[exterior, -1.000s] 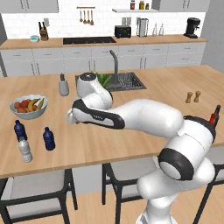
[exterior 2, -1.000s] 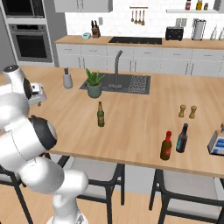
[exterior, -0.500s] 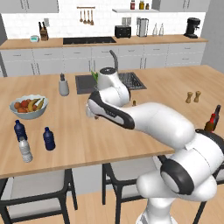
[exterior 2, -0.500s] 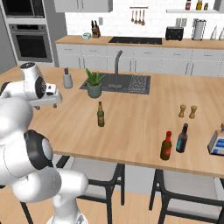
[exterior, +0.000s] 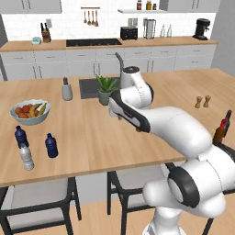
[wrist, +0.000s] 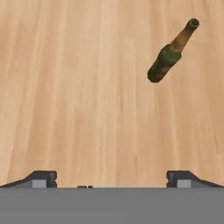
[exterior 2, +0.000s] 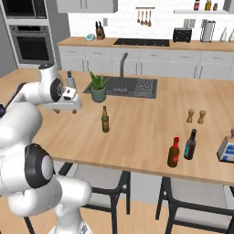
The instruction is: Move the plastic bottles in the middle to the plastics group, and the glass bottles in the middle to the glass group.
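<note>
A white kitchen stood behind a long wooden table [exterior: 92, 133]. In the left base view, two dark blue plastic bottles [exterior: 51, 145] and a clear ribbed one stood at the frame's left. In the right base view, the olive-green glass bottle [exterior 2: 105, 119] stood mid-frame, with the glass group [exterior 2: 190, 144] at lower right. In the hand view, the end effector [wrist: 111, 177] hung wide open and empty, the olive-green bottle at upper right; centring it between the fingers before descending seemed wise.

Hidden and cut off, for you
Your arm hides the olive-green bottle [exterior 2: 105, 119] in the left base view; the tool [wrist: 111, 177] shows fingertips only.
</note>
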Tool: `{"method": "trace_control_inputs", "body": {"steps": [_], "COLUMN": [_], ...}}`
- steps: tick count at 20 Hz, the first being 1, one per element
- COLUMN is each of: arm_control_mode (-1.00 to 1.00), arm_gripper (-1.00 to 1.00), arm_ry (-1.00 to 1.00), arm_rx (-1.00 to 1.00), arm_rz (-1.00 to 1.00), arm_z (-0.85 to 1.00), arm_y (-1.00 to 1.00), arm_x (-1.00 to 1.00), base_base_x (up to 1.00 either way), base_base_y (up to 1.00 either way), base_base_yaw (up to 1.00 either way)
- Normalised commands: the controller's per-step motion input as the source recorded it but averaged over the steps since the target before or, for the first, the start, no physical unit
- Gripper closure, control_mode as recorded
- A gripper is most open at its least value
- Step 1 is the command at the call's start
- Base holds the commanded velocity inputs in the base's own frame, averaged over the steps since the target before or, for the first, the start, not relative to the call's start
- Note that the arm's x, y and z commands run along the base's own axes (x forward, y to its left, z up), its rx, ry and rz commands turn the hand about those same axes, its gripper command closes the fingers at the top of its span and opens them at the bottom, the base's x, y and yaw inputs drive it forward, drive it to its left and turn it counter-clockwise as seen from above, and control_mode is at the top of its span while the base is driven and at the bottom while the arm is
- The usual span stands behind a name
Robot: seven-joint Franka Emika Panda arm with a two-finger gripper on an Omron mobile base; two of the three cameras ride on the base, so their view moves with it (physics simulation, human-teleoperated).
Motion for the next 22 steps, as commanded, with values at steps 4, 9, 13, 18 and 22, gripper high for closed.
{"method": "trace_control_inputs", "body": {"steps": [4, 9, 13, 18, 22], "arm_control_mode": [-1.0, -1.0, -1.0, -1.0, -1.0], "arm_gripper": [-1.0, -1.0, -1.0, -1.0, -1.0], "arm_ry": [-0.09, 0.0, 0.0, 0.02, 0.0], "arm_rx": [0.0, 0.0, 0.0, 0.0, 0.0], "arm_rz": [-0.21, -0.13, 0.0, 0.0, 0.0], "arm_z": [0.0, 0.0, -0.02, -0.06, -0.29], "arm_y": [-0.83, -0.66, -0.32, -0.22, -0.14], "arm_x": [0.06, 0.34, 0.64, 0.68, 0.55], "base_base_x": [0.0, 0.0, 0.0, 0.0, 0.0], "base_base_y": [0.0, 0.0, 0.0, 0.0, 0.0], "base_base_yaw": [0.0, 0.0, 0.0, 0.0, 0.0]}}
